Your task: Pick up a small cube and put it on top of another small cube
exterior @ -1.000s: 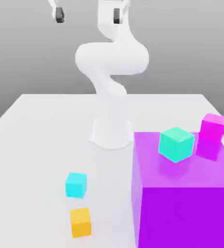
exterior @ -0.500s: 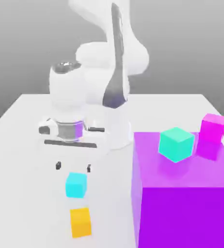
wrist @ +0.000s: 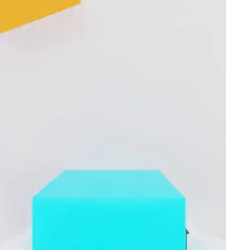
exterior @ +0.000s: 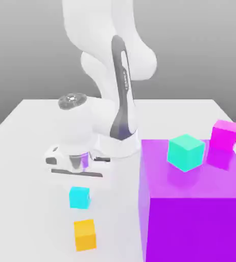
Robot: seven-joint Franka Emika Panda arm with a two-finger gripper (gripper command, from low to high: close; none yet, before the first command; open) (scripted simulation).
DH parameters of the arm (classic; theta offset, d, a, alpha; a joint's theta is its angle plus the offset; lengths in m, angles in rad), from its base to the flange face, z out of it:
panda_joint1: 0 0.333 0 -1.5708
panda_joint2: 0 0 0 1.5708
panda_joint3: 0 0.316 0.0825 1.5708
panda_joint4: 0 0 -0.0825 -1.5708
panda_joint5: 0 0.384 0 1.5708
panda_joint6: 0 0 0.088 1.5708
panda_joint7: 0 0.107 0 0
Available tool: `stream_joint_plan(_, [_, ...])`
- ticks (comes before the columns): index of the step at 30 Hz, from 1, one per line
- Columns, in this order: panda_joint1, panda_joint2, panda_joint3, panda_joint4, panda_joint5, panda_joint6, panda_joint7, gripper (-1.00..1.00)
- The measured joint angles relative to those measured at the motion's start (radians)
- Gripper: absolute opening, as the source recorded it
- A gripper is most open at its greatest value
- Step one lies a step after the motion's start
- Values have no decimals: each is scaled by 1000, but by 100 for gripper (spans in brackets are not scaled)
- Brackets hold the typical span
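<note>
Gripper: the gripper (exterior: pixel 79 188) is down over the small cube (exterior: pixel 79 197), its jaws drawn in against the cube's sides; I judge the cube clamped, though it sits on the table (exterior: pixel 33 153) and is not lifted yet.
Small cube: light blue, on the white table directly under the hand; in the hand view it sits close under the camera (wrist: pixel 109 210), squarely faced.
Landmark: the small cube serves as reference for everything below.
Orange cube: the orange cube (exterior: pixel 85 234) lies near the small cube, toward the camera in the exterior view, apart from it with bare table between; it shows in the hand view too (wrist: pixel 32 12). It is the likely stacking target.
Purple block: the big purple block (exterior: pixel 194 204) stands to the exterior view's right of the small cube, well apart, carrying a turquoise cube (exterior: pixel 185 152) and a magenta cube (exterior: pixel 225 135).
Risk, grip: if the hold is shallow or off-centre, the cube could twist or slip out on lifting.
Risk, placement: the target is no wider than the load, so a small offset at release would let it tip off.
Risk, approach: too low a carry could knock the orange cube aside.
</note>
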Motion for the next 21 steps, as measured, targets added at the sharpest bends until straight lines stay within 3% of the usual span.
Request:
stream_joint_plan(6, [8,-202,-19,-19,-103,-182,81,-100])
stream_joint_plan(21, [275,-405,224,464,-71,-762,68,-100])
